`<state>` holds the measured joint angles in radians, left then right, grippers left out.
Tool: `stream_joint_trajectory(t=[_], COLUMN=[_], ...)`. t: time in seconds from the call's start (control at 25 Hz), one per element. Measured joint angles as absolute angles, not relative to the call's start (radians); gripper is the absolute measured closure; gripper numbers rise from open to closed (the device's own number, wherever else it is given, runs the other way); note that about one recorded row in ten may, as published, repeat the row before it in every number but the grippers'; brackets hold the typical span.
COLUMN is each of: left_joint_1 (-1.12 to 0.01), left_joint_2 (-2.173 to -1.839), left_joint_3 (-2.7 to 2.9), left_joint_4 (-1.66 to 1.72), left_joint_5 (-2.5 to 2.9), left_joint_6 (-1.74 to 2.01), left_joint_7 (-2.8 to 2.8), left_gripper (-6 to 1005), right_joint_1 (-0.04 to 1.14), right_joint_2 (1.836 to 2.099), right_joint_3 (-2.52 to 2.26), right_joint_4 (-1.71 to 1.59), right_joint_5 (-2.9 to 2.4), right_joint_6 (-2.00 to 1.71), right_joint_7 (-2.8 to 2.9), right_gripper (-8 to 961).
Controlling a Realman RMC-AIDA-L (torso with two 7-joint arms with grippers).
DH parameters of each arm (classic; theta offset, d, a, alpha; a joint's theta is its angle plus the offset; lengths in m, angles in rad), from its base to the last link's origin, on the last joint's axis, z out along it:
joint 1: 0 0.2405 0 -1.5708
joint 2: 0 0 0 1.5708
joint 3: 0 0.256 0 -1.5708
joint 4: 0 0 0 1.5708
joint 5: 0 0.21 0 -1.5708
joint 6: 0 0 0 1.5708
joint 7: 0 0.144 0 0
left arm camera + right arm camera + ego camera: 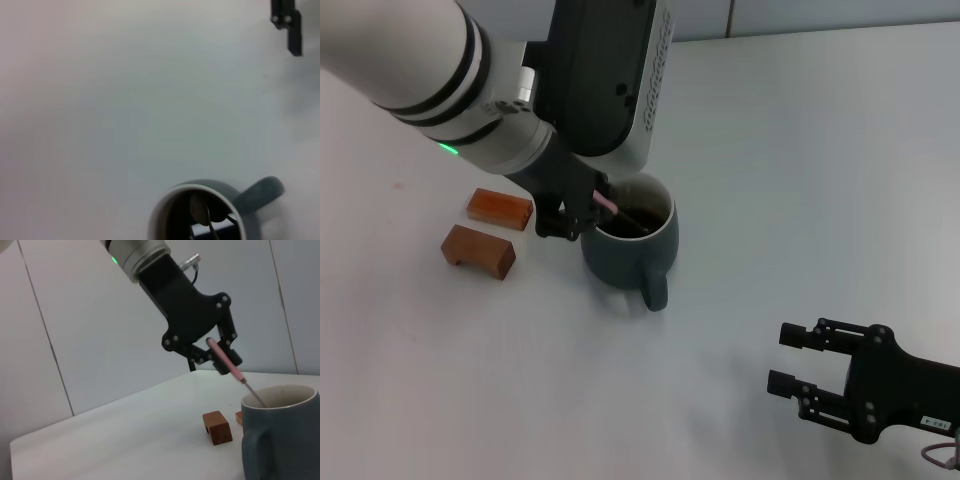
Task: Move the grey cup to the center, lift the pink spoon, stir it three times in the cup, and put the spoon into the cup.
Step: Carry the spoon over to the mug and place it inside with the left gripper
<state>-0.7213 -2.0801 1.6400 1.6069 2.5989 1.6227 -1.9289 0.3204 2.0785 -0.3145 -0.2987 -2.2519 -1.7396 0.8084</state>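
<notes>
Three views sharing one rounded blue-grey ceramic mug (630,245).
Head looks down; left wrist overhead, close (200,215); right wrist low, sideways (280,435).

Two wooden blocks on a white table

Two brown wooden blocks lie at the left of the head view, close together but apart: one (501,208) farther back, with a paler orange top, and a darker one (478,251) nearer the lower left, with a notch cut under it. The white table (800,160) stretches to a pale panelled wall (90,340) behind.
</notes>
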Motion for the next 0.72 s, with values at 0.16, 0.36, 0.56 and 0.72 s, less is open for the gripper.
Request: stream_joint_trajectory(t=[0.16, 0.36, 0.56, 0.72], left_joint_1=[-0.726, -0.739, -0.742, -0.743], left_joint_2=[-2.08, -2.08, -2.08, -2.08], left_joint_3=[1.643, 1.637, 1.629, 1.628], left_joint_4=[1.585, 1.567, 1.568, 1.573], left_joint_5=[2.613, 2.666, 2.677, 2.67], left_joint_6=[1.583, 1.584, 1.628, 1.655], left_joint_7=[-1.934, -1.948, -1.951, -1.951], left_gripper=[866, 867, 867, 867], right_joint_1=[0.319, 0.319, 0.319, 0.319], right_joint_2=[2.078, 2.078, 2.078, 2.077], right_joint_3=[-0.315, -0.316, -0.317, -0.318], right_joint_4=[-0.297, -0.295, -0.294, -0.294], right_joint_5=[-2.254, -2.255, -2.256, -2.256], right_joint_6=[-1.74, -1.74, -1.74, -1.74], right_joint_7=[0.808, 0.808, 0.808, 0.808], right_gripper=[371, 370, 371, 371])
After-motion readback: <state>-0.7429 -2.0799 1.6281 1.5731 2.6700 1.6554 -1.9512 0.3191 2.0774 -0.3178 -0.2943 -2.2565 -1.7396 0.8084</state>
